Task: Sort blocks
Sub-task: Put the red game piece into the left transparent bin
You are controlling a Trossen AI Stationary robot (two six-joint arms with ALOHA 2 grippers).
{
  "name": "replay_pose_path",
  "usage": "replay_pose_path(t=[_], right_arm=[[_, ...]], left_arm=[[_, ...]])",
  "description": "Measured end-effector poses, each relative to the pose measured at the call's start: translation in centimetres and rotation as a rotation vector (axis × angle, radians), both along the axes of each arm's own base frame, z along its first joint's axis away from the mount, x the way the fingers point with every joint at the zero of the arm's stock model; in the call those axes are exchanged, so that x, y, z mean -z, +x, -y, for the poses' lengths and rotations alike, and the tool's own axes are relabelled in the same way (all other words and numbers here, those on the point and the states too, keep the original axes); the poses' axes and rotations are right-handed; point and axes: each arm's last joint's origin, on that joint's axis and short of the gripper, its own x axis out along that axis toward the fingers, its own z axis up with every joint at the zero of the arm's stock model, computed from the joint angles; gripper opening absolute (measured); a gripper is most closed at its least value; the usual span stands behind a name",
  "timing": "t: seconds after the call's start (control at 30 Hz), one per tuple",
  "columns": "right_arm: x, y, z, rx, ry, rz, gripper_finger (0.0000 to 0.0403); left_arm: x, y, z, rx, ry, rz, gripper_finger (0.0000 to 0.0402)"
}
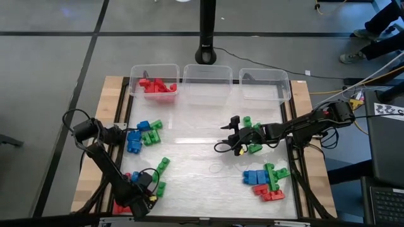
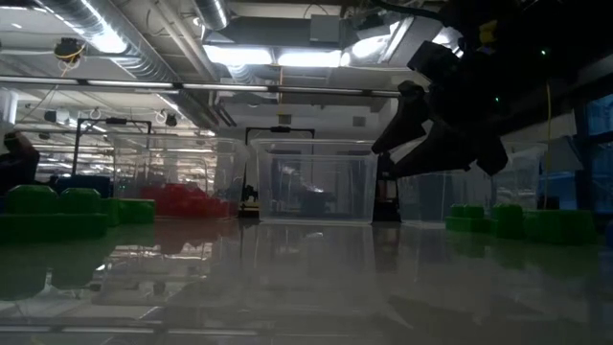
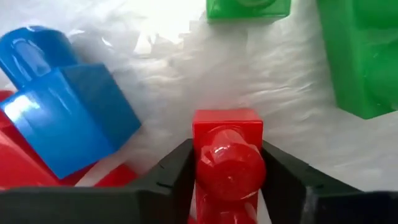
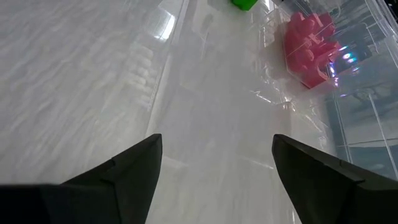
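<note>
Blocks (image 1: 154, 86) in leftmost bin (image 1: 134, 79)

We see open table (image 1: 202, 157) at centre; clear bins (image 1: 205, 82) wall off twelve o'clock, block clusters (image 1: 268, 180) crowd four and nine o'clock.

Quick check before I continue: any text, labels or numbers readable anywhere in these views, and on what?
None readable.
The patterned tag on the black surface at the right edge of the high view: black-and-white markings, too small to read.
Blocks and clear bins: no print visible.
</note>
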Motion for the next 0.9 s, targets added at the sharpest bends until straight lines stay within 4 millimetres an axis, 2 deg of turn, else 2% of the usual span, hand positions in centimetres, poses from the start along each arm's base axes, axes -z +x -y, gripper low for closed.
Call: replay_pose_path(t=[0.3, 0.43, 0.63, 0.9], right_arm=[[0.0, 0.0, 0.0, 0.000, 0.000, 0.000, 0.0305], [0.0, 0.0, 0.0, 0.000, 0.000, 0.000, 0.0305], [0.0, 0.0, 0.0, 0.000, 0.000, 0.000, 0.0305], [0.0, 0.0, 0.0, 0.000, 0.000, 0.000, 0.0305]], left_arm=[[-0.1, 0.7, -0.5, 0.075, 0.019, 0.017, 0.0121], [-0.7, 1.6, -0.5, 0.133, 0.010, 0.029, 0.0123], [-3.6, 2.5, -1.5, 0.192, -0.018, 0.082, 0.0125], [-8.6, 2.9, -5.6, 0.247, 0.107, 0.196, 0.0128]])
